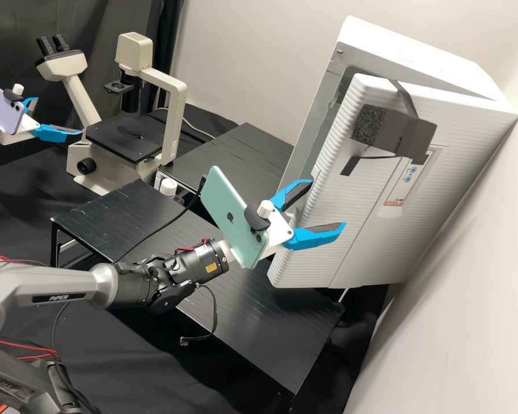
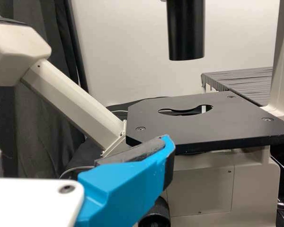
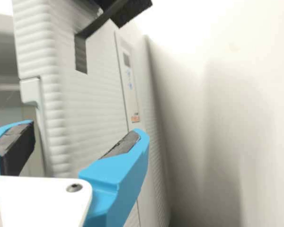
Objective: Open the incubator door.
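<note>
Right gripper (image 1: 328, 202) angled slightly upward at the incubator door (image 1: 357, 190), which stands ajar on the incubator (image 1: 429, 66), fingers parted about its edge; left gripper (image 1: 59, 115) positioned beside the inverted microscope (image 1: 170, 118), fingers likewise parted.

Hi view angled down, wrist views nr

The right claw (image 1: 328, 203) stands spread at the edge of the ajar incubator door (image 1: 357, 190), a green phone (image 1: 227, 204) just behind it and the black bench (image 1: 259, 328) below; a microscope (image 1: 124, 135) stands near the left claw (image 1: 58, 118).
</note>
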{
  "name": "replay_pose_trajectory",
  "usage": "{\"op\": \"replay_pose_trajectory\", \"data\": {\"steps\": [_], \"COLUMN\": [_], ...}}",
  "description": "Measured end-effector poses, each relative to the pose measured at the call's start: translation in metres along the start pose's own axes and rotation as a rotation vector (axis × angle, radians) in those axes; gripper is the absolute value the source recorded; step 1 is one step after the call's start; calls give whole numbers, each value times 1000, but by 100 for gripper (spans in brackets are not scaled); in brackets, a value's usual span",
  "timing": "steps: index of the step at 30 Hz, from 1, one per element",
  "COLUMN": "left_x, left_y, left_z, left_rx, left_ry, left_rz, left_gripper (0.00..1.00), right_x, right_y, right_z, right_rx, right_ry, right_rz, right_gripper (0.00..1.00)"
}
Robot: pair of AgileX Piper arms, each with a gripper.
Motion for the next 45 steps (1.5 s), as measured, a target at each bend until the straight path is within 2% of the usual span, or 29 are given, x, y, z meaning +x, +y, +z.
{"op": "replay_pose_trajectory", "data": {"steps": [7,8,13,18,20,24,29,32,34,36,37,39,41,45], "left_x": [0,0,0,0,0,0,0,0,0,0,0,0,0,0], "left_y": [0,0,0,0,0,0,0,0,0,0,0,0,0,0], "left_z": [0,0,0,0,0,0,0,0,0,0,0,0,0,0], "left_rx": [0,0,0,0,0,0,0,0,0,0,0,0,0,0], "left_ry": [0,0,0,0,0,0,0,0,0,0,0,0,0,0], "left_rz": [0,0,0,0,0,0,0,0,0,0,0,0,0,0], "left_gripper": [100,100,100,100,100,100,100,100,100,100,100,100,100,100], "right_x": [-10,-12,-21,-32,-38,-49,-62,-65,-65,-64,-64,-64,-63,-65], "right_y": [10,12,20,27,31,39,41,37,31,23,18,7,-1,-20], "right_z": [6,8,10,5,3,-4,-15,-24,-31,-38,-43,-48,-51,-52], "right_rx": [-45,-65,-73,-112,-124,-123,-111,-88,-52,-14,-6,3,15,72], "right_ry": [-57,-83,-141,-157,-159,-143,-54,68,165,270,327,391,419,451], "right_rz": [83,106,190,269,307,410,477,423,360,268,209,122,64,-8], "right_gripper": [100,100,100,100,100,100,100,100,100,100,100,100,100,100]}}
